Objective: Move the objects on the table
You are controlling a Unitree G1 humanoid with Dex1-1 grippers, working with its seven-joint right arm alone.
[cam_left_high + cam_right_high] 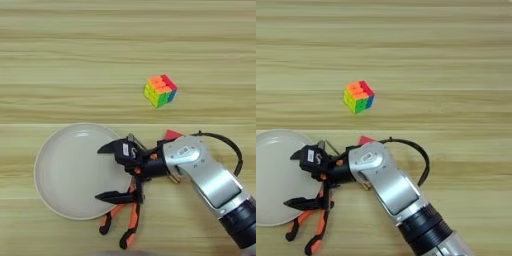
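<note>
Jaws (107,172): your right-arm jaws stand wide apart, one finger over the plate's right side, the other lower, at the plate's near-right rim. Nothing is clamped between them.
Pliers (122,220): orange-and-black handles lie just below the lower finger, splayed toward you; the head is hidden under the wrist, so you cannot confirm contact.
Likely purpose: unclear; judged from the spread fingers above the plate, you do not appear lined up for a grasp of the pliers.
Plate (60,172): beige, round, empty, directly left of and partly beneath the jaws.
Red cube (172,134): just behind the wrist, up and right of the jaws; only a corner shows.
Puzzle cube (160,90): well beyond the jaws, up and right, standing free.
Screwdriver (332,146): thin shaft by the upper finger; handle hidden.
Bench (75,60): light wood grain.
</note>
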